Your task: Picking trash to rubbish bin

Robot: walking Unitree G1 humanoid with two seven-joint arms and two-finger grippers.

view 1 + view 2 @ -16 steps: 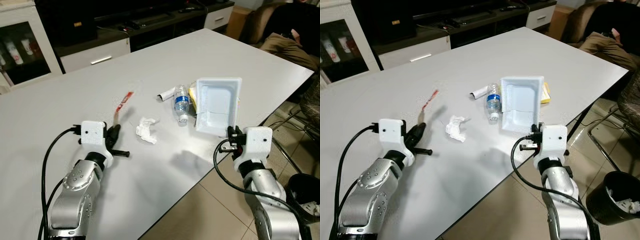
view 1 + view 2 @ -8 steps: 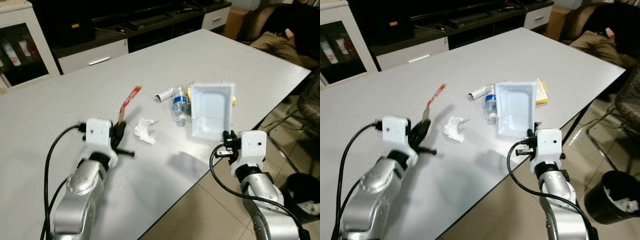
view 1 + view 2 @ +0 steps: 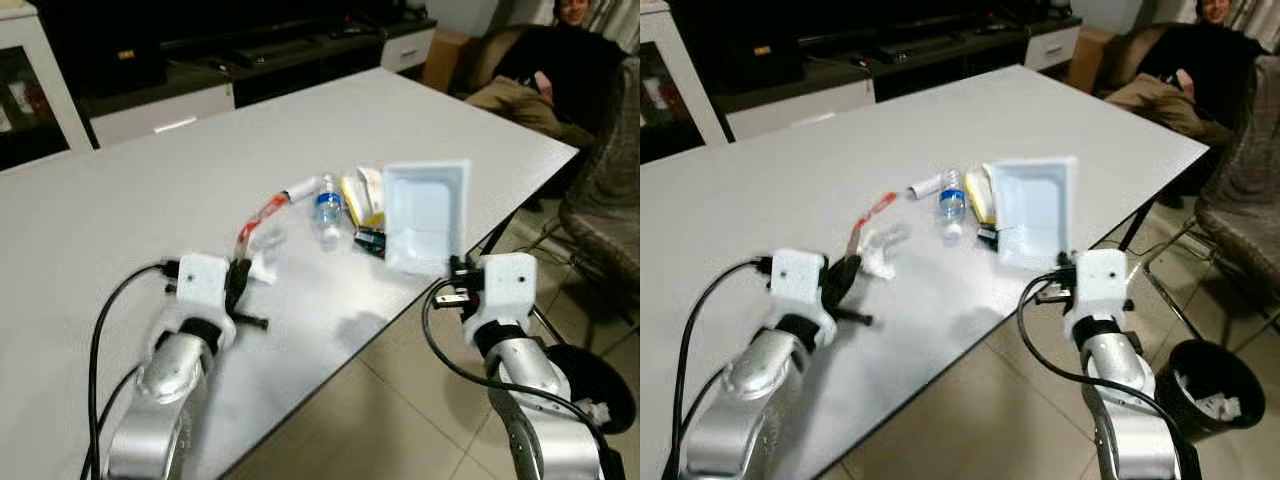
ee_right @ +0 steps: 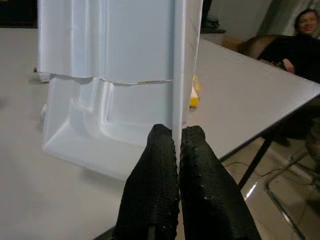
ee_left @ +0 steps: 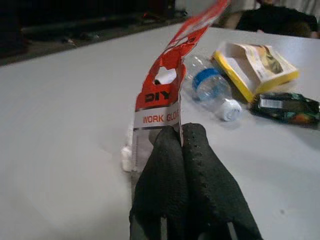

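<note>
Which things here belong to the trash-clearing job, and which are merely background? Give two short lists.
Job: white tray in right gripper; red wrapper in left gripper; water bottle; crumpled tissue; yellow box; rubbish bin.

Background: table; seated person; TV cabinet.

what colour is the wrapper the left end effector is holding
Red with a white band, on the wrapper pinched by the left end effector; clearest in the left wrist view.

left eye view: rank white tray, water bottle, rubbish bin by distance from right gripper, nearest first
1. white tray: pinched in the right gripper, standing above it.
2. water bottle: on the table, toward the robot's left.
3. rubbish bin: on the floor, down to the robot's right.
</note>
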